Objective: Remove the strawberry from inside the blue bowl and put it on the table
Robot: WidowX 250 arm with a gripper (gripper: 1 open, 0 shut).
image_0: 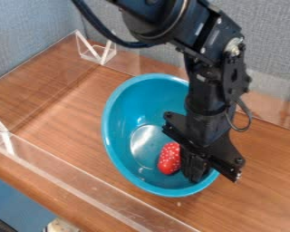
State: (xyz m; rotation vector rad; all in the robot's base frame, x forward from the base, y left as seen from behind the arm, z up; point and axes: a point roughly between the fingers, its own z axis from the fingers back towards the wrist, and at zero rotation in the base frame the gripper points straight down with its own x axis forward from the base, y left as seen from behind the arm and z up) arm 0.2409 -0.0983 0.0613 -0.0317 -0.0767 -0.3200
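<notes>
A large teal-blue bowl (pixel 135 118) sits on the reddish-brown wooden table (pixel 57 91), near the front acrylic wall. Inside it, low on the right side, is the small red strawberry (pixel 169 158). My black gripper (pixel 180 156) reaches down into the bowl from the upper right and is shut on the strawberry, whose red body shows at the left of the fingers. The gripper's far finger is hidden behind the arm.
Low clear acrylic walls (pixel 39 149) border the table at front and left, with a clear bracket (pixel 99 48) at the back corner. The black arm (pixel 184 36) rises over the bowl's right side. Bare wood lies left of the bowl.
</notes>
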